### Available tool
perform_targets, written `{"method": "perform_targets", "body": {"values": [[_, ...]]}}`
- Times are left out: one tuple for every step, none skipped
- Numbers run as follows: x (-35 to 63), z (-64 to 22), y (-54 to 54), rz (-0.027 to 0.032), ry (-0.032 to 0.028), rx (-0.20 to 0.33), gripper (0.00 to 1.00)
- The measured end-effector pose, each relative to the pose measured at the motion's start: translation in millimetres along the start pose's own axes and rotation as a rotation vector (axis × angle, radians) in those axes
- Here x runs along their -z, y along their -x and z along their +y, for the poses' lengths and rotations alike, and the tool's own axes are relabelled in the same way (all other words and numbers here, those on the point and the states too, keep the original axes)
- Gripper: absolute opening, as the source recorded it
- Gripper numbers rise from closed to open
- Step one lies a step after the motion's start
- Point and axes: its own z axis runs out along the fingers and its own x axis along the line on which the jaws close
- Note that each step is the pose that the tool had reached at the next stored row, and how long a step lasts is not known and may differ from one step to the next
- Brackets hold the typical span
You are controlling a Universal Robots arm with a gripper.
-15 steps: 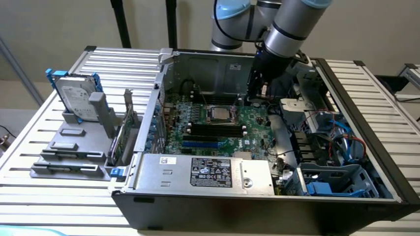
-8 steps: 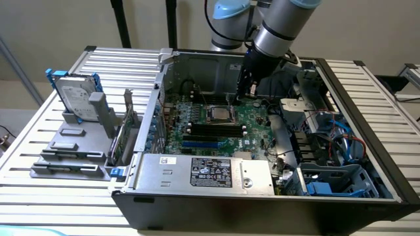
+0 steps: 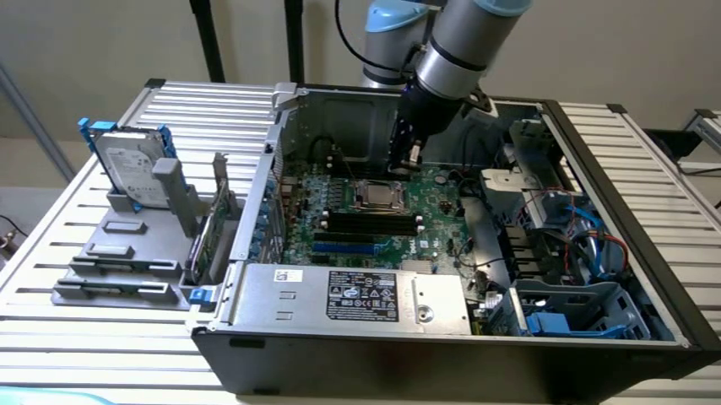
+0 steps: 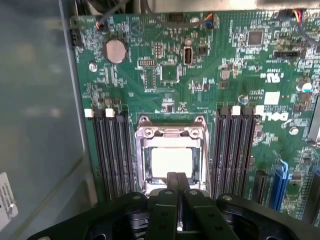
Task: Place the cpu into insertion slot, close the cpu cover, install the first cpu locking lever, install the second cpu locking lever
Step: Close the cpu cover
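Observation:
The cpu [image 4: 171, 161] lies flat in the insertion slot [image 3: 377, 195] on the green motherboard, its pale shiny face up. The cpu cover [image 4: 170, 133], a silvery frame, lies down around the chip, which shows through its window. My gripper [image 4: 176, 176] hangs just above the socket's edge with its two black fingers pressed together and nothing between them. In the exterior view the gripper [image 3: 403, 163] reaches down into the open computer case, just behind the socket. I cannot tell how the locking levers stand.
Black memory slots [image 4: 112, 150] [image 4: 237, 150] flank the socket on both sides. A grey labelled power supply [image 3: 360, 295] sits at the case front. Cables and a blue drive cage [image 3: 575, 316] fill the exterior view's right. A hard drive [image 3: 130, 169] stands on a rack outside the case.

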Motion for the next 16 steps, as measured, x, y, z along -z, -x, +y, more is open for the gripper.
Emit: {"method": "perform_targets", "body": {"values": [[-1.0, -1.3, 0.6, -0.0001, -0.0039, 0.0, 0.11], [-2.1, -2.5, 1.2, -0.0002, -0.0073, 0.0, 0.11], [-3.1, -3.7, 2.0, -0.0005, -0.0104, 0.0, 0.11], [-4.2, -4.5, 3.0, -0.0009, -0.0129, 0.001, 0.11], [-5.3, -5.3, 4.1, -0.0013, -0.0151, 0.001, 0.11], [-6.6, -6.2, 5.1, -0.0014, -0.0173, 0.002, 0.11], [-7.8, -7.0, 6.1, -0.0015, -0.0193, 0.003, 0.11], [-9.1, -8.0, 7.1, -0.0018, -0.0212, 0.003, 0.11], [-10.4, -9.0, 8.3, -0.0021, -0.023, 0.004, 0.11], [-11.9, -10.3, 9.4, -0.0023, -0.0243, 0.004, 0.11], [-13.6, -11.9, 10.4, -0.0023, -0.0253, 0.005, 0.11], [-15.3, -14.0, 11.2, -0.0022, -0.0259, 0.005, 0.11], [-17.0, -16.6, 12.0, -0.0025, -0.0265, 0.005, 0.11], [-18.9, -19.7, 12.5, -0.0027, -0.0269, 0.005, 0.11], [-20.8, -23.1, 12.8, -0.002, -0.0269, 0.005, 0.11], [-22.8, -26.6, 13.1, -0.0003, -0.0269, 0.006, 0.11]]}}
